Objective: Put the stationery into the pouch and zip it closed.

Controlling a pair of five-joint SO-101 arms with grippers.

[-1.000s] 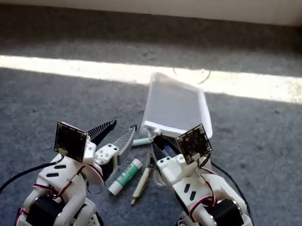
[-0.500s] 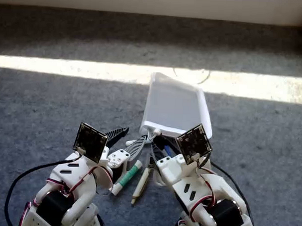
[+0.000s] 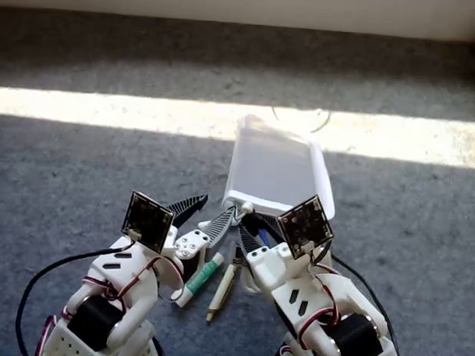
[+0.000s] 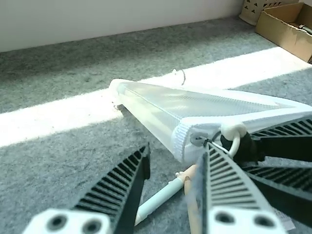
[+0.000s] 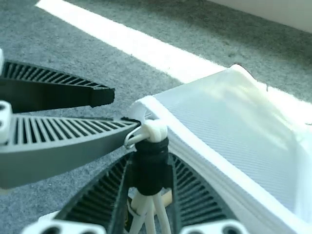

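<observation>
The white translucent pouch (image 3: 273,167) lies on the grey carpet, its zipper end held up toward both arms. My right gripper (image 3: 245,229) is shut on the zipper pull (image 5: 151,146), a black and white tab with a small ring. My left gripper (image 3: 215,207) stands open just beside it, and the pouch's corner (image 4: 187,139) lies between its fingertips (image 4: 139,165). One left finger (image 5: 68,141) almost touches the pull's ring. A green and white glue stick (image 3: 200,278) and a beige pencil (image 3: 222,291) lie on the carpet between the arms. A white pen (image 4: 158,200) lies below the left fingers.
A bright strip of sunlight (image 3: 107,109) crosses the carpet behind the pouch. Cardboard boxes (image 4: 285,22) stand far off by the wall. Black cables (image 3: 39,276) trail by the arm bases. Open carpet lies left and right of the pouch.
My left arm has shifted slightly right and down, its open gripper staying near the pouch's zipper corner. The right arm has kept still on the pull.
</observation>
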